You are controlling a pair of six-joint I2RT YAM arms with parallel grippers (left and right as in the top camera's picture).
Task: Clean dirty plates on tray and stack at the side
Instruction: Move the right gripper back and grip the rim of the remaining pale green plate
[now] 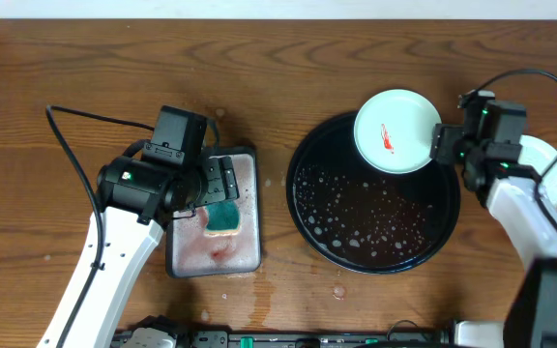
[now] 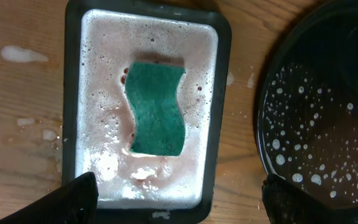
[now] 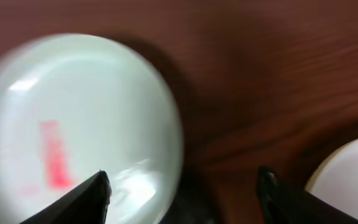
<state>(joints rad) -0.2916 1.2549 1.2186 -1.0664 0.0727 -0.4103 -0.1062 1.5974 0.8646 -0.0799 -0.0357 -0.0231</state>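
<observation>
A pale mint plate (image 1: 395, 130) with a red sauce smear lies at the far right rim of the round black tray (image 1: 375, 246), which is wet with soap droplets. My right gripper (image 1: 441, 145) is open at that plate's right edge. In the right wrist view the plate (image 3: 73, 124) is blurred and its edge lies between the open fingers (image 3: 182, 196). A second pale plate (image 1: 542, 162) lies on the wood right of the tray, partly under my right arm; it also shows in the right wrist view (image 3: 353, 171). My left gripper (image 2: 182, 202) is open and empty. The yellow plate is out of view.
A rectangular grey metal tray (image 2: 73, 93) of pinkish foamy water holds a green sponge (image 2: 157, 109), below my left gripper (image 1: 222, 184). Foam spots lie on the wood left of it (image 2: 20, 55) and near the front edge (image 1: 339, 290). A black cable (image 1: 85, 118) runs at the back left.
</observation>
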